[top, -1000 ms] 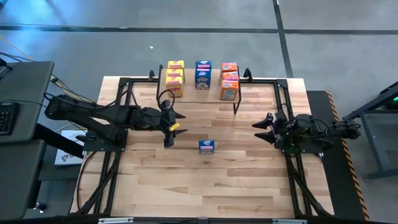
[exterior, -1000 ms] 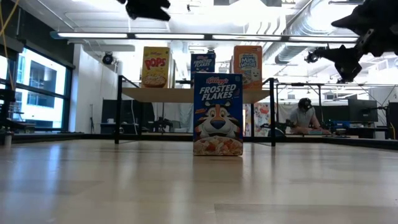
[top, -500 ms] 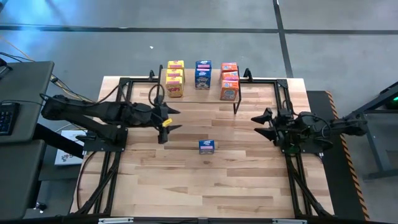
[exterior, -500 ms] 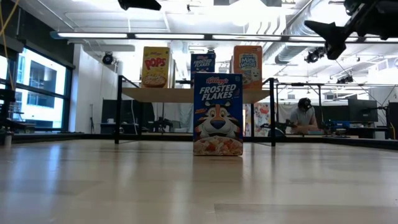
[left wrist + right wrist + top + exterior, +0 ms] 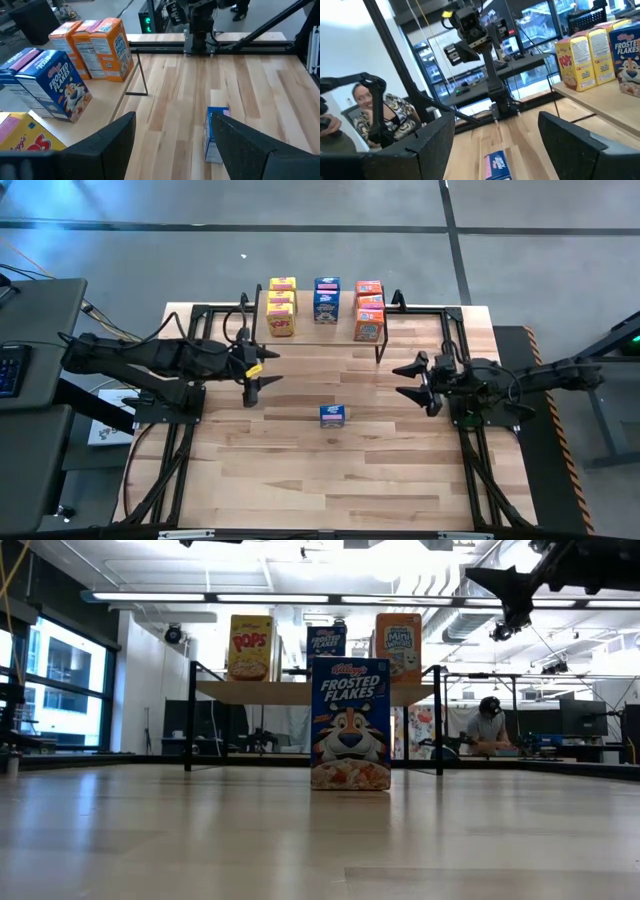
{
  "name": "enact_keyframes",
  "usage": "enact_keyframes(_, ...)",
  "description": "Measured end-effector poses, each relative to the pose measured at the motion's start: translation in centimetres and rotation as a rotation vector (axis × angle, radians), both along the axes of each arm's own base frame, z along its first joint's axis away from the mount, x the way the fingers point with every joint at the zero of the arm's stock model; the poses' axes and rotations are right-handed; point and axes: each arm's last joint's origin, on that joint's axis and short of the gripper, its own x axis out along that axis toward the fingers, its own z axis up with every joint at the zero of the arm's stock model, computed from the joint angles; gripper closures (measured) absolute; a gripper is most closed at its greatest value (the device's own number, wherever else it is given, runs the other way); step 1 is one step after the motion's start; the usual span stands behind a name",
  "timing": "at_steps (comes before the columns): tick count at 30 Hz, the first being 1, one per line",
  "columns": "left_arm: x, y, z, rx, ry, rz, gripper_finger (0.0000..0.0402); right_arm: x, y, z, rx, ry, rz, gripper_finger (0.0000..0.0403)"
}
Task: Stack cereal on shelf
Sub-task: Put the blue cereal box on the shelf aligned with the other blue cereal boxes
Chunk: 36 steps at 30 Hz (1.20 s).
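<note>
The left gripper [image 5: 258, 368] hangs above the table with its fingers spread wide and nothing between them. Ahead of it and a little to one side, well apart, a lone blue cereal box [image 5: 333, 415] stands upright on the table [image 5: 300, 470]; in the left wrist view this box [image 5: 216, 135] shows just past the far finger, clear of both.

The right gripper [image 5: 414, 380] faces the left one across the table, also raised, fingers wide apart and empty. The same blue box [image 5: 498, 166] lies ahead of it and lower, between the two grippers but nearer the table's front edge than either.

Beyond both grippers, toward the table's back edge, stands the shelf [image 5: 310, 692]. On its plank sit three rows of cereal: yellow boxes [image 5: 282, 305] on the left gripper's side, blue boxes [image 5: 326, 300] in the middle, orange boxes [image 5: 369, 310] on the right gripper's side.

A person [image 5: 488, 727] sits in the room behind
</note>
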Motion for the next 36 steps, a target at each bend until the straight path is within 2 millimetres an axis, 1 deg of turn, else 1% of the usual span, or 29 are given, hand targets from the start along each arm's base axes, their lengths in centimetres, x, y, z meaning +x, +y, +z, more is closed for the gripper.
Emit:
enact_keyframes(6,-0.1,0.0,-0.3,-0.001,0.030,0.003,0.0151,0.9,0.1,0.4,-0.006,0.058,-0.006,0.0123)
enact_keyframes(17,-0.1,0.0,-0.4,-0.008,0.035,0.006,0.0151,2.0,0.0,-0.5,-0.003,0.140,-0.055,0.0123)
enact_keyframes(31,-0.1,0.0,-0.4,-0.007,0.040,0.006,0.0151,1.9,0.0,-0.3,0.000,0.120,-0.055,0.0123)
enact_keyframes(36,-0.1,0.0,-0.4,-0.007,0.040,0.006,0.0151,1.9,0.0,-0.1,0.034,0.101,-0.051,0.0123)
